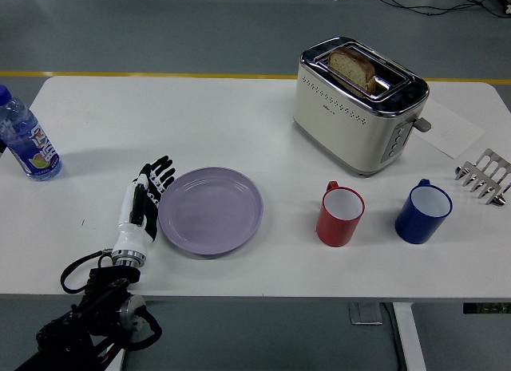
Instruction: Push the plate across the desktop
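Plate push, left hand flat against the rim.
Left hand (142,205) lies edge-on at the left rim of the purple plate (211,210), fingers straight and spread apart, holding nothing: a flat paddle suits sliding, not lifting. Plate sits near the table's (200,124) front edge, left of centre. Red mug (341,215) stands to its right, apart but in the likely path; toaster (358,104) further back.

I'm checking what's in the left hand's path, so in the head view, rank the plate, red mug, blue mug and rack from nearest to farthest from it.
From the left hand:
1. Plate, right beside the hand, on its right.
2. Red mug, mid-table, past the plate.
3. Blue mug, right of the red mug.
4. Rack, at the table's right edge.
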